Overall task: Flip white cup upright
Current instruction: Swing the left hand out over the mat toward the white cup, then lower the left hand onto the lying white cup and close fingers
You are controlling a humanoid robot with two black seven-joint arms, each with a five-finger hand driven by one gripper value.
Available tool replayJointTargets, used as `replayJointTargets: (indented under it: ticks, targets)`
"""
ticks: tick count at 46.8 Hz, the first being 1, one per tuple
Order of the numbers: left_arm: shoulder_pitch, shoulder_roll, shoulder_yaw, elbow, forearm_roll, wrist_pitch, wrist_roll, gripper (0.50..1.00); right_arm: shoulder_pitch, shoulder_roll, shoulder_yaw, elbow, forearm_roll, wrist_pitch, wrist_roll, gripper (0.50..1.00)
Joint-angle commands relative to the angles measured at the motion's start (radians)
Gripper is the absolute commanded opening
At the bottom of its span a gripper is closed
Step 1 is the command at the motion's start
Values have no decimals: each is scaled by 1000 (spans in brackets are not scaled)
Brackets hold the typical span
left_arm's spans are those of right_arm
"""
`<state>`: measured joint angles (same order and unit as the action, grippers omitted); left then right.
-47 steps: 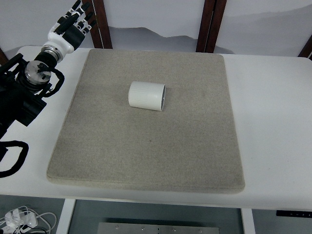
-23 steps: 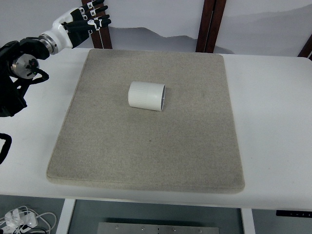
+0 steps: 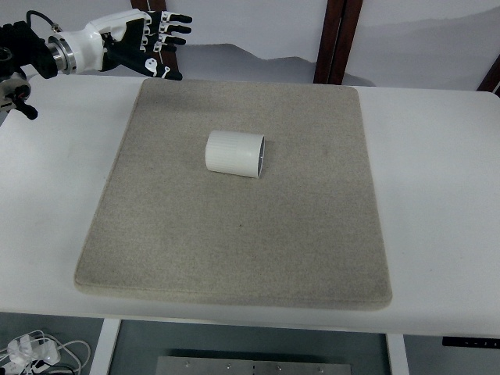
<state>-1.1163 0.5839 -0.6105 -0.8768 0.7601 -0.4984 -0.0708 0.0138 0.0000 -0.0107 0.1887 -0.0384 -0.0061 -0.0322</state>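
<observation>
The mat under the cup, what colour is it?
Grey-beige mat, plain; cup is white. Top view.

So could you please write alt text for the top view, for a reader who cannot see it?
A white cup lies on its side on a grey mat covering a white table. The robot's left hand, fingers spread and empty, hovers at the table's far left corner, apart from the cup.

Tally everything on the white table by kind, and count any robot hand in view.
White ribbed cylindrical cup, lying on its side: 1
Beige rectangular felt mat: 1
Robot left hand, black and white, fingers spread, holding nothing: 1
Total: 3
</observation>
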Motion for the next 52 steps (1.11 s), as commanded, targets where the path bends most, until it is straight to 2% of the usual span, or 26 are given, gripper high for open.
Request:
replayJointTargets:
  ticks: [1, 12, 24, 35, 52]
  targets:
    - [-17, 27, 2, -44, 16, -2, 9, 994, 0, 0, 0, 0, 0, 0, 0, 952]
    - [-76, 50, 61, -91, 154, -54, 34, 994, 0, 0, 0, 0, 0, 0, 0, 952]
    - [-73, 45, 118, -182, 306, -58, 36, 994, 0, 0, 0, 0, 0, 0, 0, 952]
    - [-74, 33, 126, -194, 410, -55, 36, 994, 0, 0, 0, 0, 0, 0, 0, 952]
    - [-65, -64, 127, -200, 531, -49, 40, 994, 0, 0, 0, 0, 0, 0, 0, 952]
